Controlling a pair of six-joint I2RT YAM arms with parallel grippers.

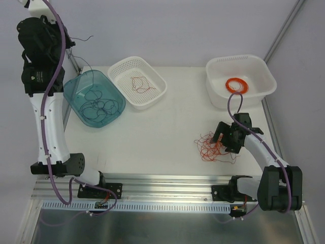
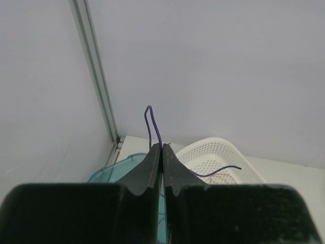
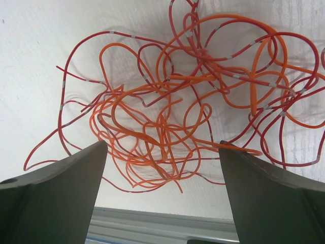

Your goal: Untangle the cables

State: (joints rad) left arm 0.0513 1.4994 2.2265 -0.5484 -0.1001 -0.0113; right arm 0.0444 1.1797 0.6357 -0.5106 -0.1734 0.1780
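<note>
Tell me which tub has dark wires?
The see-through teal tub, far left. The white mesh basket holds red wires; the plain white tub, an orange coil.

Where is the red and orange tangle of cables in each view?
Top external: tangle on the table, right of centre, at the right gripper.
Left wrist: not in it.
Right wrist: tangle fills the middle, between the open jaws.
Shared landmark: the right gripper.

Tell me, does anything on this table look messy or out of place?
Yes: a knotted heap of red and orange cables lies loose on the table by the open right claw, outside any container, while other wires sit in the teal tub and white basket. The left claw, raised high, pinches one dark wire.
</note>
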